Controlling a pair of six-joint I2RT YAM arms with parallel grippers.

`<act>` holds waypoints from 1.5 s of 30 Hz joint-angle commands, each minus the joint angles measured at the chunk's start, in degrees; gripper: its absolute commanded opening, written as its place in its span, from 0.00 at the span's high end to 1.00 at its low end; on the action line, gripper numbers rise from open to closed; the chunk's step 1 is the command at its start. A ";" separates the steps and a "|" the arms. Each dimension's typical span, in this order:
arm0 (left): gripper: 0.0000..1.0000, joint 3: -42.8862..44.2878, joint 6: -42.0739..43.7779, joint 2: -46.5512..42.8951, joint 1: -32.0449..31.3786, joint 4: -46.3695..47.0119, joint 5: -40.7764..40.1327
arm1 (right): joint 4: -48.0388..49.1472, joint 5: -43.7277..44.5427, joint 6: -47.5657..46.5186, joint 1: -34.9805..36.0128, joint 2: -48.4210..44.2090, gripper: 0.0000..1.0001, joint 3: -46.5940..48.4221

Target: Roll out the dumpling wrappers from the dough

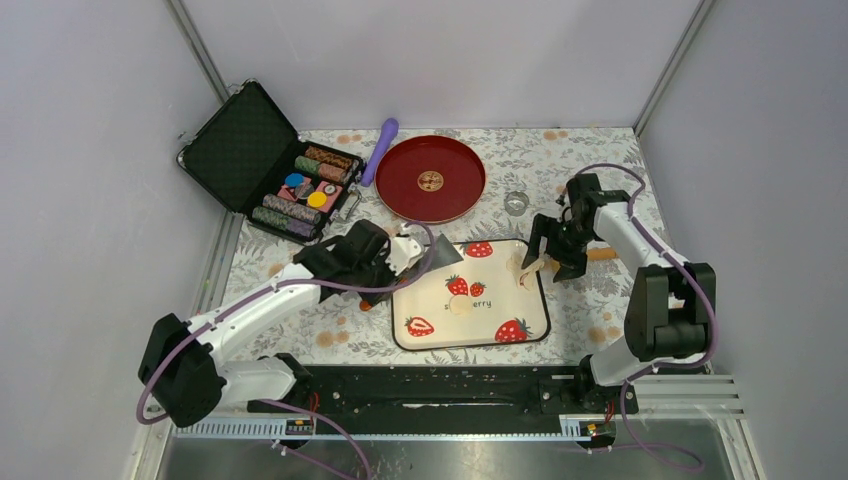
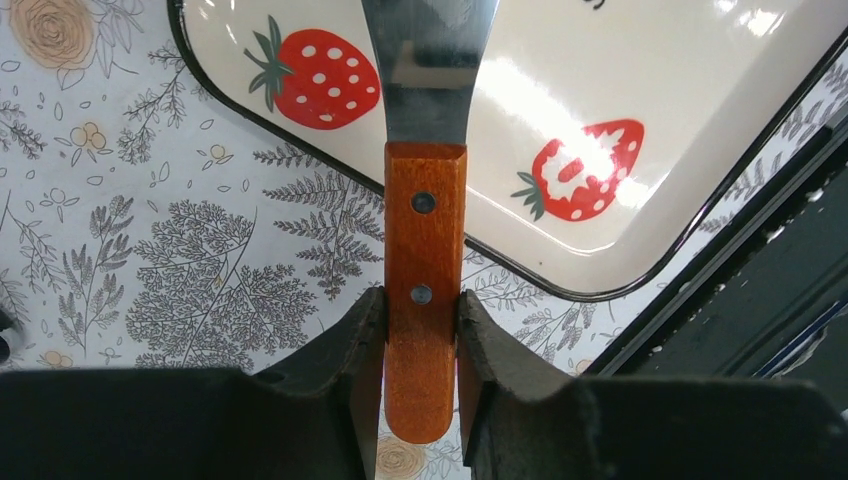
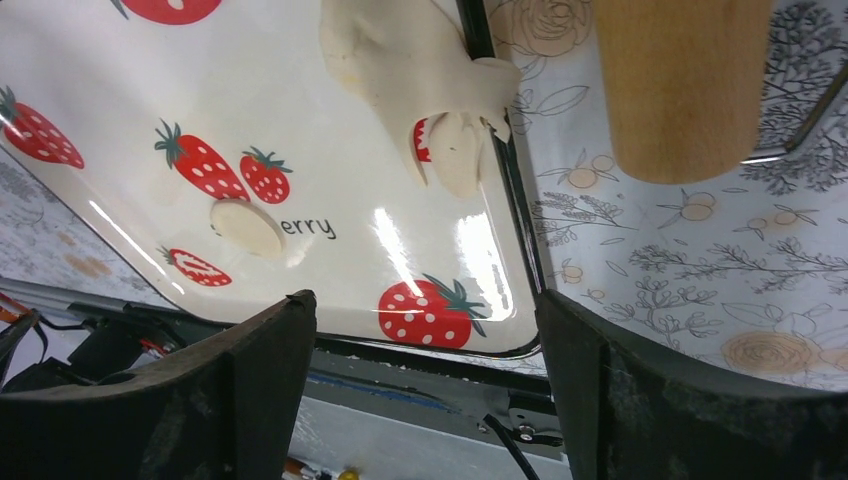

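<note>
The strawberry-print tray (image 1: 425, 300) lies at the table's centre. A pale irregular piece of dough (image 1: 527, 273) lies at its right edge, partly draped over the rim in the right wrist view (image 3: 410, 55). One round flat dumpling wrapper (image 1: 461, 306) lies mid-tray and also shows in the right wrist view (image 3: 248, 227). My left gripper (image 2: 422, 330) is shut on the wooden handle of a metal scraper (image 2: 425, 240), whose blade reaches over the tray's upper left corner (image 1: 440, 250). My right gripper (image 1: 553, 262) is open and empty above the tray's right edge, next to the dough. The wooden roller (image 3: 680, 85) lies just right of it.
A red round plate (image 1: 430, 178) and a purple tool (image 1: 380, 150) lie behind the tray. An open black case (image 1: 240, 150) with poker chips stands at the back left. A small metal ring cutter (image 1: 516, 203) sits right of the plate. The black arm rail (image 1: 440, 388) runs along the near edge.
</note>
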 commanded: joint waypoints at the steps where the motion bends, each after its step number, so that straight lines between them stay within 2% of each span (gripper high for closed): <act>1: 1.00 3.76 6.56 0.66 -0.93 -0.92 1.33 | 0.74 4.37 0.95 0.01 -3.59 0.11 -1.51; 6: 1.00 3.57 12.45 0.86 -1.82 -2.64 1.16 | 2.05 5.82 1.80 0.01 -4.17 0.10 -3.12; 13: 1.00 3.40 21.02 1.04 -2.41 -5.53 1.35 | 5.20 3.37 3.96 0.18 -5.03 0.06 -7.91; 26: 1.00 2.18 28.91 0.73 -2.57 -11.58 -1.97 | 7.77 6.11 3.29 0.19 -4.22 0.07 -12.44; 33: 1.00 2.16 29.92 2.83 -2.52 -12.61 -2.03 | 8.20 9.35 2.00 0.49 -4.34 0.12 -13.05; 45: 1.00 4.44 29.28 10.39 -2.53 -14.12 -5.88 | 8.80 9.27 1.42 2.51 -2.10 0.23 -12.71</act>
